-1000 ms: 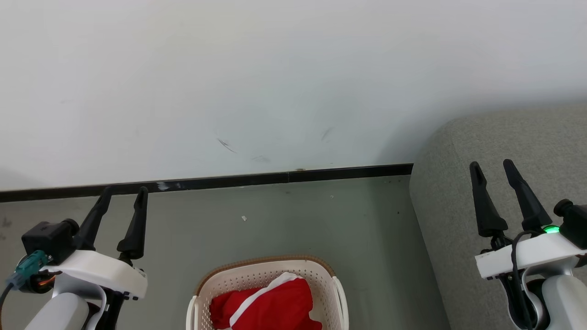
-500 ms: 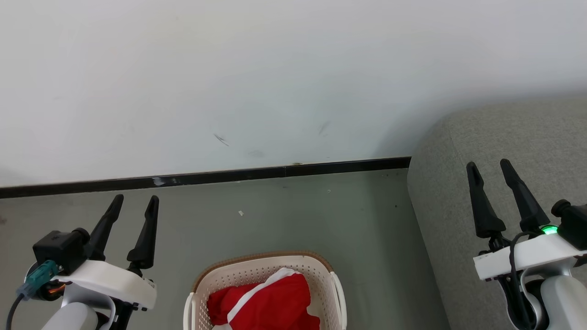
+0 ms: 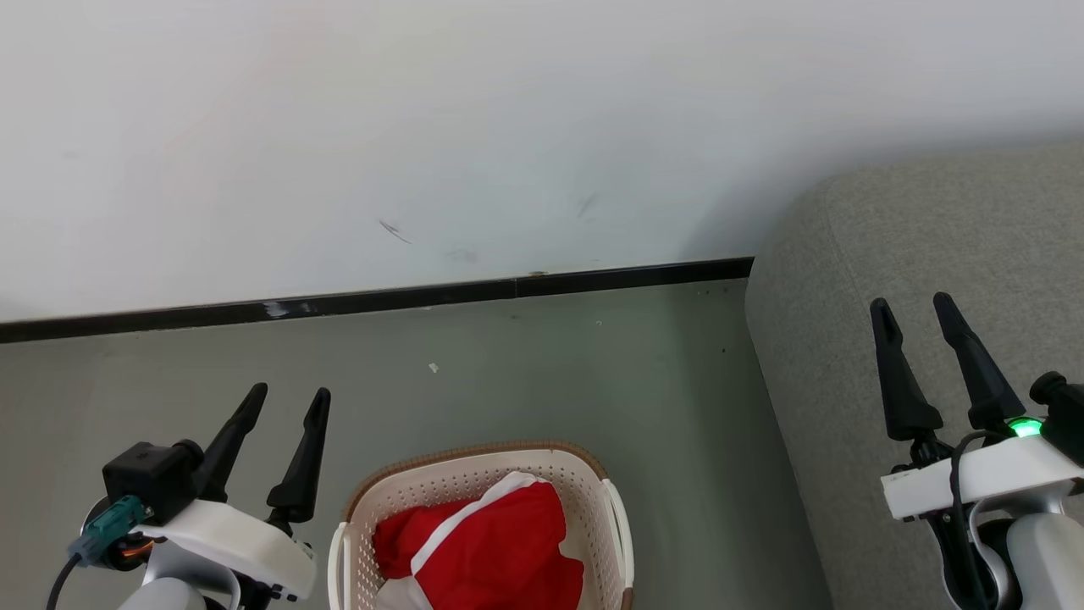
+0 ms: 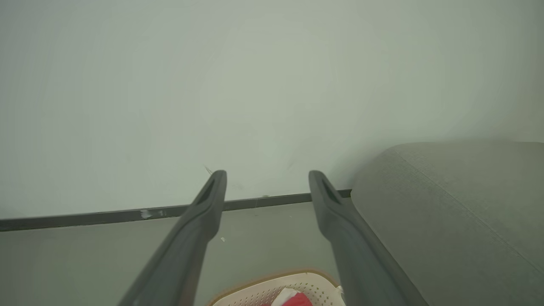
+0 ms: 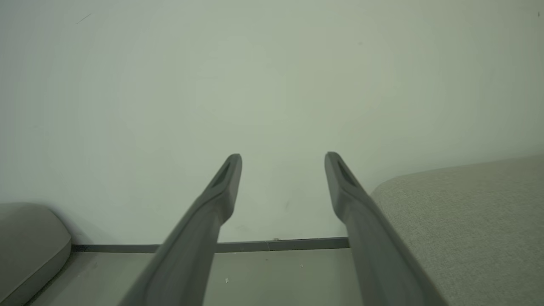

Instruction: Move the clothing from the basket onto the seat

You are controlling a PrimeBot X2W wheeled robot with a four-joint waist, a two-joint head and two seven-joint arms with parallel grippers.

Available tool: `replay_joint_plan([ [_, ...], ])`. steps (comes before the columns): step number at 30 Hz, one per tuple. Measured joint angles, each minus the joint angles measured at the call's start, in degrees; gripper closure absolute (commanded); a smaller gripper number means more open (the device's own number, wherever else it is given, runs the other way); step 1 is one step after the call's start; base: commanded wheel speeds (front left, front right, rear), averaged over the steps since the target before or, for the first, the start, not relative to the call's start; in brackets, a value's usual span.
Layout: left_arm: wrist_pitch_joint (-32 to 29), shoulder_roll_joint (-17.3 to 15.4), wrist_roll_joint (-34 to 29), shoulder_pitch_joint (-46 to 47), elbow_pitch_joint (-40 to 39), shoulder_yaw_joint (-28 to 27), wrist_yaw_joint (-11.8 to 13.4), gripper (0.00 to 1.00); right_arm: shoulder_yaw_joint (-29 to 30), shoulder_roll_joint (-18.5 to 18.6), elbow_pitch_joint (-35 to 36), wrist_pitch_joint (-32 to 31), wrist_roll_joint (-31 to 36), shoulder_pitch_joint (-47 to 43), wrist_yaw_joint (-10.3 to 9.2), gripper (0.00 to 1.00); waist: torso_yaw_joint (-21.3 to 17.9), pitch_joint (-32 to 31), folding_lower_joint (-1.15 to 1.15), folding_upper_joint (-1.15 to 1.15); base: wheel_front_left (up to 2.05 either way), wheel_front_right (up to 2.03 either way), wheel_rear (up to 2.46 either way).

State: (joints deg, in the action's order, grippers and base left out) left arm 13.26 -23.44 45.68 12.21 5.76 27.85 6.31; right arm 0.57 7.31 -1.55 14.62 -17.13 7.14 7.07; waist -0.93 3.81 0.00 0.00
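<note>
The cream basket (image 3: 423, 491) with a brown rim stands on the floor at the bottom middle of the head view, and its rim (image 4: 272, 280) peeks in at the bottom of the left wrist view. Red clothing (image 3: 500, 551) with white panels lies bunched inside it. The grey-green seat (image 3: 847, 280) fills the right side, also visible as the seat (image 4: 459, 204) and the seat (image 5: 467, 221). My left gripper (image 3: 288, 402) hangs open just left of the basket, empty. My right gripper (image 3: 913, 307) stands open over the seat, empty.
A white wall (image 3: 423, 127) with a black baseboard (image 3: 381, 298) runs behind the grey floor (image 3: 550, 373). In the right wrist view another grey cushion (image 5: 29, 238) sits at the far left.
The head view has tilted down, so wall and floor shifted up in the picture. My left gripper has moved right and lower, closer to the basket. Both grippers stay open.
</note>
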Motion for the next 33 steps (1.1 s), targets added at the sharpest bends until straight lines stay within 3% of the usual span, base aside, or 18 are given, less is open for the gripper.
replay_joint_plan([
  [19,-2.6,0.8,0.0,1.8,1.5,2.4,-2.0,0.0,0.1,-1.8,3.4,0.0,0.9,0.2,0.0,0.0,-1.7,7.9,0.0,0.0,0.0,0.0,0.0],
  [33,-4.7,2.3,-1.3,6.7,8.6,4.9,-5.2,0.0,0.0,-3.4,5.2,0.0,2.7,2.4,0.0,0.0,-3.6,16.0,0.0,0.0,0.0,0.0,0.0],
])
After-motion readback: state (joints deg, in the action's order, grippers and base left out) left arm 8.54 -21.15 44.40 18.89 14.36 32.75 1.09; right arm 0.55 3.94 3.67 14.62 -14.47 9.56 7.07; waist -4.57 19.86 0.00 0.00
